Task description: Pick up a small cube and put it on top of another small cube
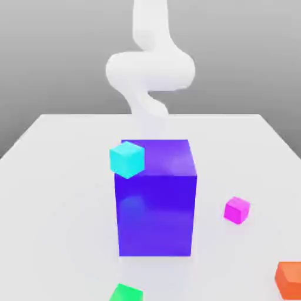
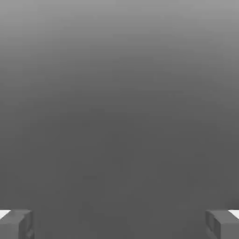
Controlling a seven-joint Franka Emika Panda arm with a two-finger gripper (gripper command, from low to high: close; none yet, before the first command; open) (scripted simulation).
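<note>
A white, smooth tabletop [image 1: 64, 176] carries five coloured blocks. Near its middle stands a big blue-purple glossy block [image 1: 156, 206], upright and square to the camera, far larger than anything else there. A small cyan cube [image 1: 127, 159] sits at the block's upper corner on the exterior view's left, overlapping the block's top edge as seen; whether it rests on the block or merely lies in front of that corner cannot be told.

The small bright magenta-pink cube [image 1: 237, 210] lies on the tabletop on the exterior view's right of the big block, apart from it, with bare white surface between the two. Nothing touches it. Toward the tabletop's near corner on the exterior view's right is an orange cube [image 1: 289, 280], partly cut by the picture's edge and well apart from the magenta-pink one. At the near edge, just in front of the big block and a little toward the exterior view's left, a green cube [image 1: 126, 293] shows its top.

The white robot arm [image 1: 150, 70] rises behind the big block, on the near side of the tabletop's far edge, curving above it.

In the hand view the gripper [image 2: 119, 225] has its two grey fingers [image 2: 16, 224] spread wide, with nothing between them but plain grey background.
</note>
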